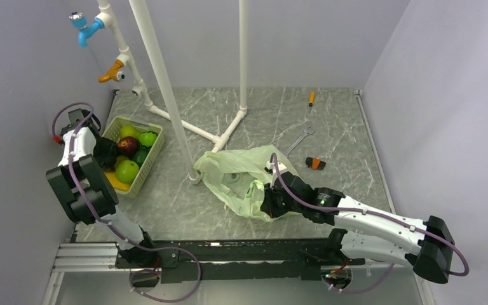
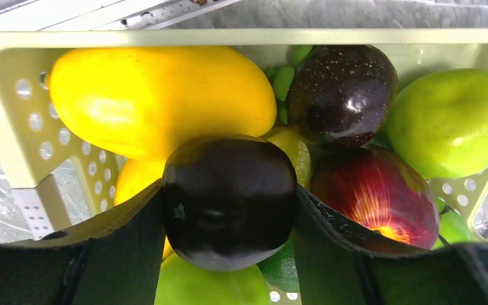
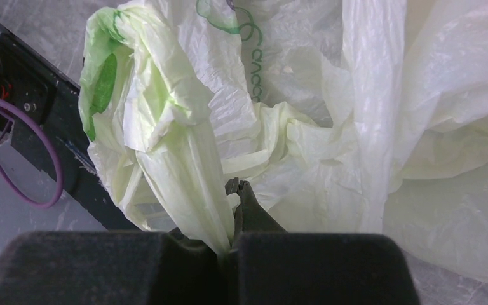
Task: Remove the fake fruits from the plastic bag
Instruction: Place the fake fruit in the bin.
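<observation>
Just round glossy fruit (image 2: 229,203), crinkly bag (image 3: 184,159)

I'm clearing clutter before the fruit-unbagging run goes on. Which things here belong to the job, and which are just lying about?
Job: bag, pinched by right tool; dark fruit in left tool; other fruits in basket.
Lying about: wrench, small screwdriver, black-orange block, pipe frame.

No word, brand or number can be read with certainty. The only print stands on the thin, crinkly, translucent pale-green plastic bag (image 3: 292,127). In the right wrist view a dark green printed mark (image 3: 244,38) shows near the top edge: a curling line, and under it a short column of small rounded characters, too creased and faint to make out.
</observation>
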`<action>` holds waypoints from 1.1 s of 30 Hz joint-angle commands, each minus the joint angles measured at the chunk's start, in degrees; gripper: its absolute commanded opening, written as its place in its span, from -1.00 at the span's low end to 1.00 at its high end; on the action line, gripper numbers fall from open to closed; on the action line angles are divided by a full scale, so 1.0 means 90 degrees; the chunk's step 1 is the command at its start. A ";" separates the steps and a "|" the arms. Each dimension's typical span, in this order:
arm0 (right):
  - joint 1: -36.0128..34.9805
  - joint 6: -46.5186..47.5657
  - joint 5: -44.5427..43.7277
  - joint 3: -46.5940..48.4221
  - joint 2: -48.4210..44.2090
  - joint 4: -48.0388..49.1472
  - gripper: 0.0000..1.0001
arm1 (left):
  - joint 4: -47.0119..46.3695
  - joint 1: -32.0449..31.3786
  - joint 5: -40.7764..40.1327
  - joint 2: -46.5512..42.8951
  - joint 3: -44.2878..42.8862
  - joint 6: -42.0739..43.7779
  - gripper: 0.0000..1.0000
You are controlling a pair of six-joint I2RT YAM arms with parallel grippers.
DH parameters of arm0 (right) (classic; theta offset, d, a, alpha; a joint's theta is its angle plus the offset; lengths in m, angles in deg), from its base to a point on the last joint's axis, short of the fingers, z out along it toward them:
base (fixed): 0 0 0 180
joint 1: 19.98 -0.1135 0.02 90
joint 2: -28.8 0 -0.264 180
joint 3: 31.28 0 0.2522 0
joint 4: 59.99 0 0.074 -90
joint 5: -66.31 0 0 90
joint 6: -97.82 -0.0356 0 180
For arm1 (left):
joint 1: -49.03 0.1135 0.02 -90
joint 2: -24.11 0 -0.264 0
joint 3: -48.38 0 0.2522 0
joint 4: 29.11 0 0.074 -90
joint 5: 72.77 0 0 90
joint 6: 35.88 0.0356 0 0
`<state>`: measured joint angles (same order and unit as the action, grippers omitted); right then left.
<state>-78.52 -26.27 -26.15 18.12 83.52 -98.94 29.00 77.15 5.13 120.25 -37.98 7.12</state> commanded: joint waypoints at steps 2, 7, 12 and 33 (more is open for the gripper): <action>-0.0004 -0.0055 0.0028 0.0077 -0.0216 0.0175 -1.00 | -0.0191 -0.0033 0.0493 0.0002 -0.0075 0.0132 0.10; -0.0013 -0.0070 0.0068 0.0064 -0.0202 0.0191 -1.00 | -0.0084 -0.0040 0.0416 -0.0094 -0.0090 0.0115 0.98; -0.0009 -0.0085 0.0089 0.0037 -0.0214 0.0223 -1.00 | -0.0109 -0.0044 0.0344 -0.0299 -0.0029 0.0151 0.99; -0.0009 0.0082 0.0088 -0.0196 -0.0417 0.0402 -1.00 | -0.1693 -0.1364 0.0020 -0.2697 0.1190 0.1382 0.99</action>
<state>-78.52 -26.42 -25.14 16.43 80.66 -97.65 18.01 67.01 1.99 101.46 -29.87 17.57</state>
